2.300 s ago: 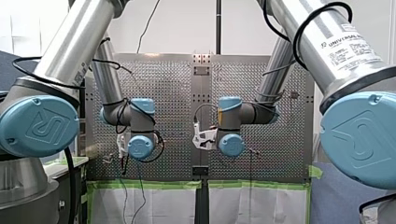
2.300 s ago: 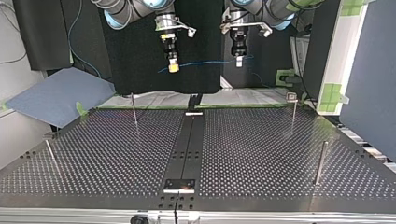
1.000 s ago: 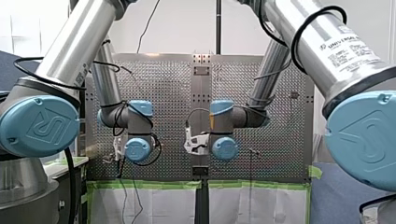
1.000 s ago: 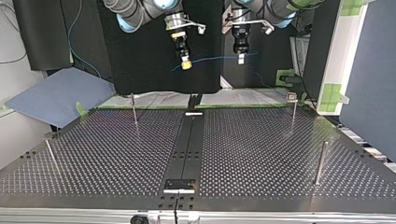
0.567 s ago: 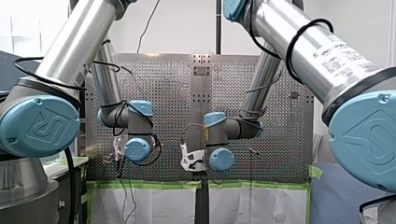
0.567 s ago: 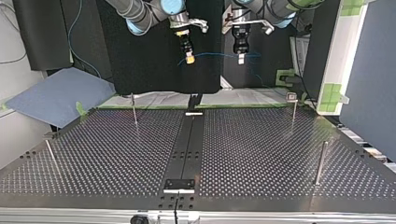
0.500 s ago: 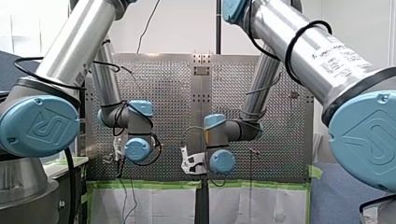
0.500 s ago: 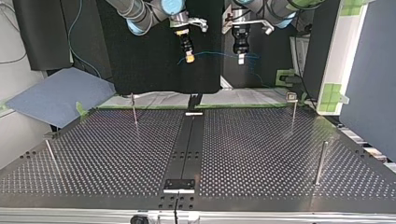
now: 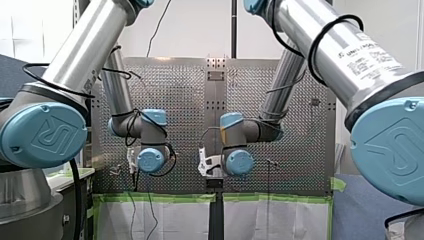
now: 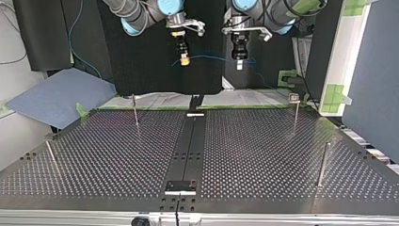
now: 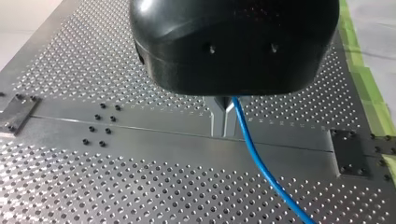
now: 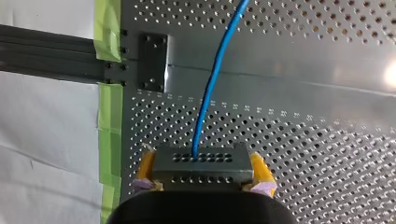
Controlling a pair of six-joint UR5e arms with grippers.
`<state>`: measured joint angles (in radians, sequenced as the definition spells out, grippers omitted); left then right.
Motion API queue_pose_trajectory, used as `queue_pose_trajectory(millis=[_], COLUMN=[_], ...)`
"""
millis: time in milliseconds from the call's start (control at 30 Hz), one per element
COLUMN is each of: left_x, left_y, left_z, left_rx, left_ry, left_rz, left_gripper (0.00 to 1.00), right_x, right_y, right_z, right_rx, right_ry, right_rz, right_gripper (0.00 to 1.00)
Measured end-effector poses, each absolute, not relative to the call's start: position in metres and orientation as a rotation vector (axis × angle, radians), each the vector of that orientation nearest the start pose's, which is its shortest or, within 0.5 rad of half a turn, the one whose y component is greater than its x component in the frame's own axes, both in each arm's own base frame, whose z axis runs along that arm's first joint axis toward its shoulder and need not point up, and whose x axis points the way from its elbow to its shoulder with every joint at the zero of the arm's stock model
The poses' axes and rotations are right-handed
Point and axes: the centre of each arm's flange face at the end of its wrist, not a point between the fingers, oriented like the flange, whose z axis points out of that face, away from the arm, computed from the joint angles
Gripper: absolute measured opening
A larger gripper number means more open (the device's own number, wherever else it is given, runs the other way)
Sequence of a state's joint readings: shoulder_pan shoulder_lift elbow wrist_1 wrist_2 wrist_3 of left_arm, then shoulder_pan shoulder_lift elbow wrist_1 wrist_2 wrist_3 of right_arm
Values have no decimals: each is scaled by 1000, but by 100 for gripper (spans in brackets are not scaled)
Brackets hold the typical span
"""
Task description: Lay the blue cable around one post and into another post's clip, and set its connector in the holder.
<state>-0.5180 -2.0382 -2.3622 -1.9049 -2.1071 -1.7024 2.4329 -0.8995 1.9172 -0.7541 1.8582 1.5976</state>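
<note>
In the top view the blue cable (image 10: 211, 57) hangs in a short span between both grippers, high above the far edge of the perforated table (image 10: 263, 155). My right gripper (image 10: 184, 61), with yellow pads (image 12: 147, 167), is shut on a dark grey connector block (image 12: 201, 164); the blue cable (image 12: 211, 88) leaves that block ahead of it. My left gripper (image 10: 239, 65) is black, and its metal fingertips (image 11: 223, 106) are shut on the blue cable (image 11: 261, 163), which trails away below them. In the front view both arms show clearly.
Thin posts stand on the table in the top view: one at the back left (image 10: 135, 109), one with a clip at the back right (image 10: 295, 109), a thicker one at the right (image 10: 323, 164), a leaning one at the left (image 10: 51, 156). A small plate (image 10: 181, 186) sits on the centre strip. Green tape (image 12: 108, 28) edges the table.
Both grippers have shifted a little towards the top view's left with the cable still between them. The right wrist has risen slightly in the front view.
</note>
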Motion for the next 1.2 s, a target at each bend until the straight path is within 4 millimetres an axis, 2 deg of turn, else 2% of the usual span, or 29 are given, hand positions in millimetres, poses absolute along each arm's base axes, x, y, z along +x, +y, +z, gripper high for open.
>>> queue_pose_trajectory(millis=[300, 733, 1033, 1200], left_x=[317, 326, 343, 352], left_y=[-261, -250, -248, -248], left_z=[74, 114, 143, 149], left_rx=[-182, -265, -309, -330], left_ry=[1597, 1559, 1522, 1532], left_rz=[-65, -104, -135, -174], left_gripper=[2, 2, 2, 2], right_x=[472, 461, 456, 456], right_y=[-282, -307, -317, -329], right_z=[79, 135, 174, 206], right_rx=[1820, 1706, 1637, 1603], right_ry=[-992, -1015, -1004, -988], right_rz=[1447, 1507, 1566, 1620], right_gripper=[0, 0, 0, 0])
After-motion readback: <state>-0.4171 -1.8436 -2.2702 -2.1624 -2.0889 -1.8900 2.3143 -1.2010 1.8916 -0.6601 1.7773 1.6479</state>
